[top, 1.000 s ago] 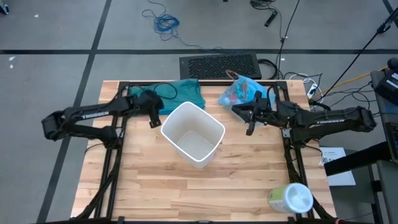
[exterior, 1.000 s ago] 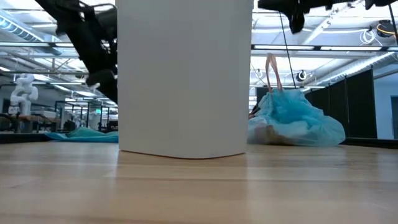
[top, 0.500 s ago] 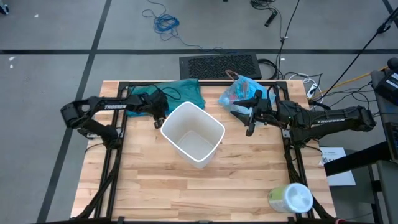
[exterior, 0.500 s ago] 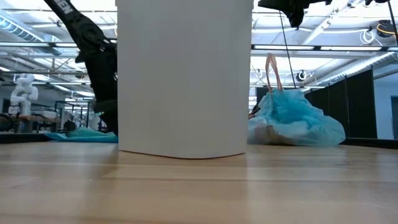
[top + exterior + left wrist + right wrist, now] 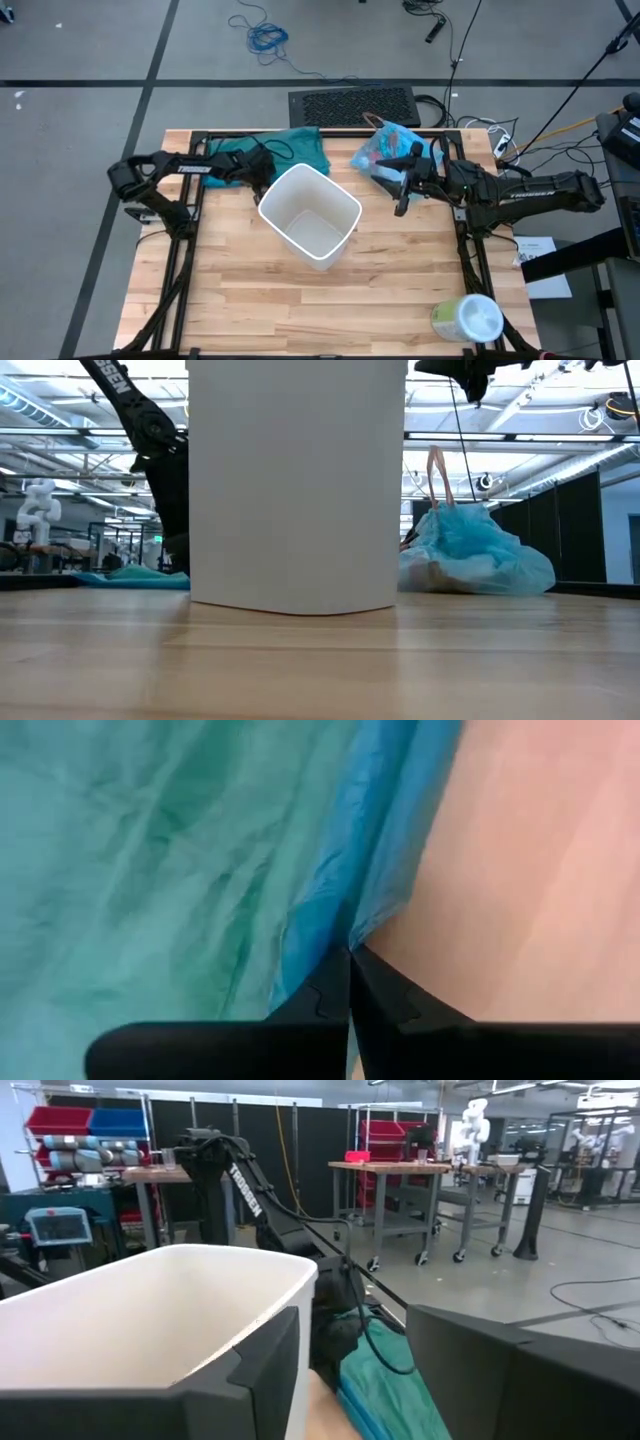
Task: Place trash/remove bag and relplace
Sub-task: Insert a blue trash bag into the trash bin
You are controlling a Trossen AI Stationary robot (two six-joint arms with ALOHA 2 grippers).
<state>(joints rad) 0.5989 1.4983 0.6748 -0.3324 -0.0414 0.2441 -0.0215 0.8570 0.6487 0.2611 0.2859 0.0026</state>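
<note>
Bag (image 5: 392,147), light blue and tied, sits at the desk's (image 5: 250,300) far edge, right of the empty bin (image 5: 311,214). Left pincer (image 5: 350,970) has pinched shut on the blue edge of the teal liner (image 5: 290,150). Right pincer (image 5: 400,182) hangs open near the tied bag, holding nothing.

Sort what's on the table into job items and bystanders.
Job items: white bin; filled light-blue bag; folded fresh liner, pinched by the left gripper; right gripper, open.
Bystanders: wipes tub.
</note>
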